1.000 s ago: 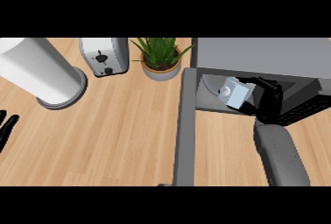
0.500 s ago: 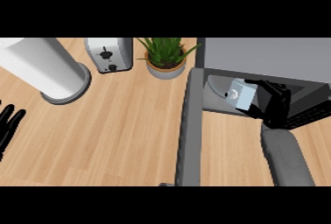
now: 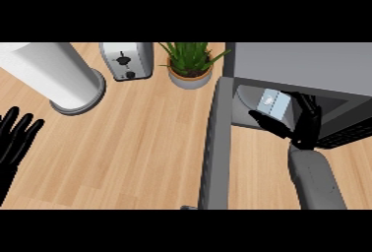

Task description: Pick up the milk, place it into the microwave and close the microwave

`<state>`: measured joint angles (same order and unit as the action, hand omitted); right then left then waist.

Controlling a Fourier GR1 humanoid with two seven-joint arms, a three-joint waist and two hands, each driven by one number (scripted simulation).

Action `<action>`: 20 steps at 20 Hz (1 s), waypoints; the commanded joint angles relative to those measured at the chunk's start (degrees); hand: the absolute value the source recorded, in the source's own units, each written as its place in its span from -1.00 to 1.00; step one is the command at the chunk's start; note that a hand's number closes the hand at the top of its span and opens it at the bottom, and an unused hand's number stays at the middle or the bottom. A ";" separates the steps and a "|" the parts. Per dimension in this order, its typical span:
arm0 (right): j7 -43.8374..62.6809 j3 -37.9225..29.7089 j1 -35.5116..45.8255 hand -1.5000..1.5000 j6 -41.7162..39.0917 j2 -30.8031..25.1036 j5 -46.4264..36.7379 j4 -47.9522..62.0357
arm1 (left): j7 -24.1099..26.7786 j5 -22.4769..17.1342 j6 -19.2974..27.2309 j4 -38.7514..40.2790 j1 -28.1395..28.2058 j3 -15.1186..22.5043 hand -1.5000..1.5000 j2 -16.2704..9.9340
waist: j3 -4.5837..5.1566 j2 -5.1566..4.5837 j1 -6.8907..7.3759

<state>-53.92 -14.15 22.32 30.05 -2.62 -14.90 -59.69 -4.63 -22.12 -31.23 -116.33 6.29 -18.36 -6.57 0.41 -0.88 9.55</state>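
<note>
The wooden counter (image 3: 145, 147) bears a paper-towel roll (image 3: 54, 74), toaster (image 3: 127, 60), potted plant (image 3: 190, 66) and microwave (image 3: 305, 69).

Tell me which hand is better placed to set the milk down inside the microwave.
The right hand. It is open next to the milk at the microwave opening, beside the open door. The left hand rests open at the view's left edge, far from it.

The milk carton (image 3: 270, 101), inside the microwave (image 3: 305, 69), is partly hidden by the right hand (image 3: 294, 123). The microwave is cut off at the right edge, the left hand (image 3: 16, 135) at the left.
</note>
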 commanded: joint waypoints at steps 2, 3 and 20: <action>13.32 -1.59 8.27 -1.00 -0.26 0.22 0.26 10.24 | -0.33 0.85 -0.16 -0.23 -0.69 1.44 -1.00 0.24 | -0.41 -2.71 2.40; 13.76 -1.50 7.49 -1.00 -0.83 -0.09 0.01 10.79 | -0.19 0.97 0.01 -0.18 -0.22 1.83 -1.00 0.97 | -0.36 -2.63 2.26; 15.43 -2.59 12.23 -1.00 -6.31 -2.70 -0.16 17.87 | -0.27 5.23 1.53 -0.73 -0.83 5.67 -1.00 3.67 | -0.50 -1.66 -0.66</action>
<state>-53.10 -12.47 26.80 26.65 -2.26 -17.54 -50.89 -4.65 -17.37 -30.07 -116.53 5.26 -13.56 -3.64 0.31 -0.59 8.56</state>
